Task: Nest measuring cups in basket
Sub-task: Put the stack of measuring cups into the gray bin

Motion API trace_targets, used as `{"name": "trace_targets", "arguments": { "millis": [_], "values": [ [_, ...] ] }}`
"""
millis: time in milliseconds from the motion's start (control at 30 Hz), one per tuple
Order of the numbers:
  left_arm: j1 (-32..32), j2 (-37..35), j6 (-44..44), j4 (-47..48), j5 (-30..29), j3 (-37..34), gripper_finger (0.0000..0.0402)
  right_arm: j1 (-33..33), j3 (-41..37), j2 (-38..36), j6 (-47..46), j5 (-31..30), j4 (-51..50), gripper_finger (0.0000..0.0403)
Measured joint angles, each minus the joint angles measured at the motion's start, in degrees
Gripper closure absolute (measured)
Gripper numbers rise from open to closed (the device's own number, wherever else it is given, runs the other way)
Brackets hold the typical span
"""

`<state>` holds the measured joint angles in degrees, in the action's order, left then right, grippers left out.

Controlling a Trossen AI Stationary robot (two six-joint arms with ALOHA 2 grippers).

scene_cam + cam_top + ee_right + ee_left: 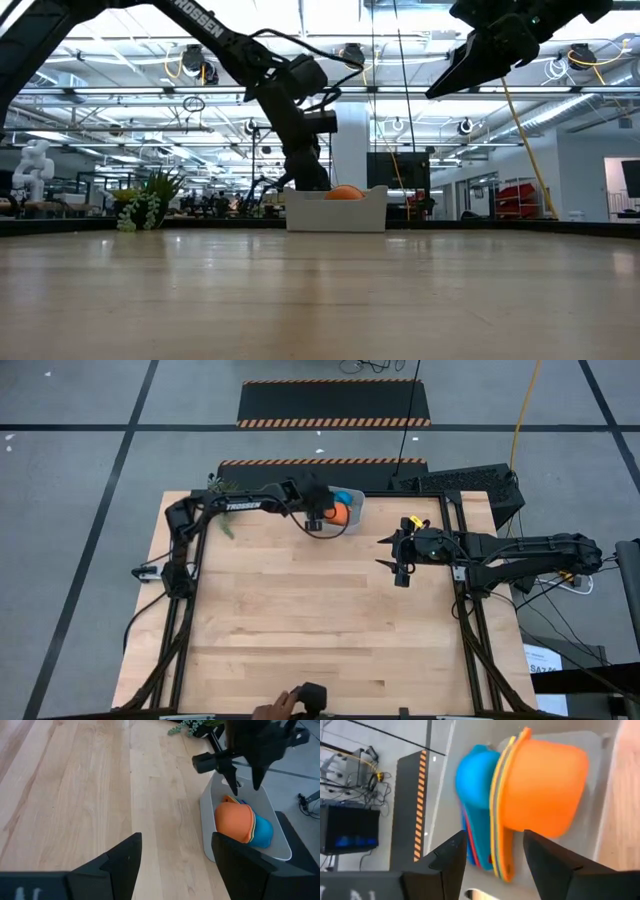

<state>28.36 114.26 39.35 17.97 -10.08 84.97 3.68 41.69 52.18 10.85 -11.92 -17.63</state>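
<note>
One basket [210, 827] is seen at the table's [300, 620] far edge, with one nested stack of cups [243, 824] lying on its side inside it. Orange cup [545, 785] is outermost, a blue one [472, 775] at the other end; thin yellow, green and red edges are seen between, so the exact cup count can't be told. No cups are seen loose on the table.

Left gripper [245, 784] is held directly above the basket, fingers parted, nothing between them, handles of the stack just below the tips. Right gripper [400, 565] is held off to the basket's right, well apart from it and above the table, fingers spread, empty.

One plant [148, 203] is seen left of the basket. One person's hand [275, 708] is seen at the near edge, opposite the basket.
</note>
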Motion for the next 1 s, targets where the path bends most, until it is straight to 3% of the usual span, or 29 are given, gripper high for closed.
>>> {"name": "trace_targets", "arguments": {
  "millis": [333, 900, 1000],
  "values": [
    [0.6, 0.9, 3.1, -1.3, 0.7, 0.0, 0.0135, 0.0, 0.0, 0.0, 0.1, 0.0, 0.1, 0.0170],
    [-0.2, 2.9, -0.6, 1.8, -0.4, 3.4, 0.0149, 0.0, 0.0, 0.0, -1.7, -0.1, 0.6, 0.0170],
    [-1.0, 2.9, -2.1, 1.9, -0.5, 3.4, 0.0149, 0.1, 0.0, 0.6, -3.5, -2.9, 4.1, 0.0170]
  ]
}}
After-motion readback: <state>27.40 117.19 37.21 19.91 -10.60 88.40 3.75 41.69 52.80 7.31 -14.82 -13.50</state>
